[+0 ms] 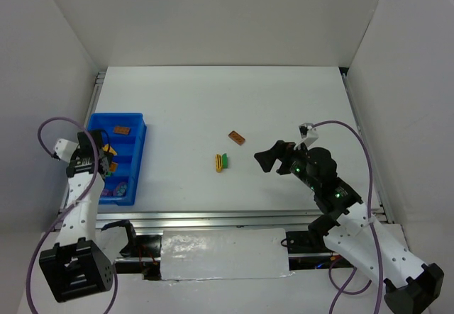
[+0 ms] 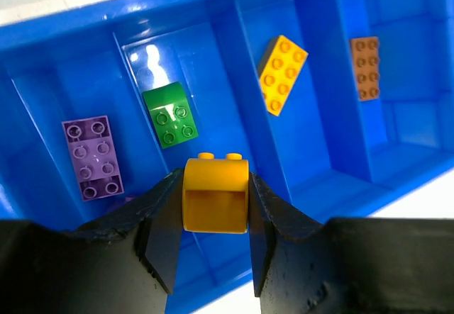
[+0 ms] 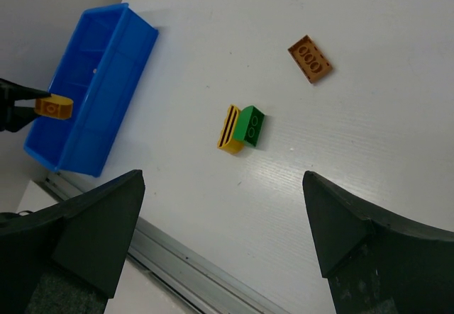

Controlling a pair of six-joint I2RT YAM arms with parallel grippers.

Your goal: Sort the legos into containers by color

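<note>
Blue tray (image 2: 177,2) holds, in neighbouring compartments, a purple brick (image 2: 92,157), green brick (image 2: 171,115), orange-yellow brick (image 2: 282,74) and brown brick (image 2: 364,67). Left hand (image 2: 216,208), clamped on a rounded yellow brick (image 2: 216,186), hovers over the tray. Right hand (image 3: 223,186) hangs spread apart above the worktop (image 3: 369,137), where a loose yellow piece (image 3: 228,128) touches a loose green piece (image 3: 250,126); a loose brown brick (image 3: 310,59) lies apart.

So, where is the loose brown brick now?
The loose brown brick lies mid-table in the top view, just beyond the yellow-green pair, left of the right gripper.
</note>
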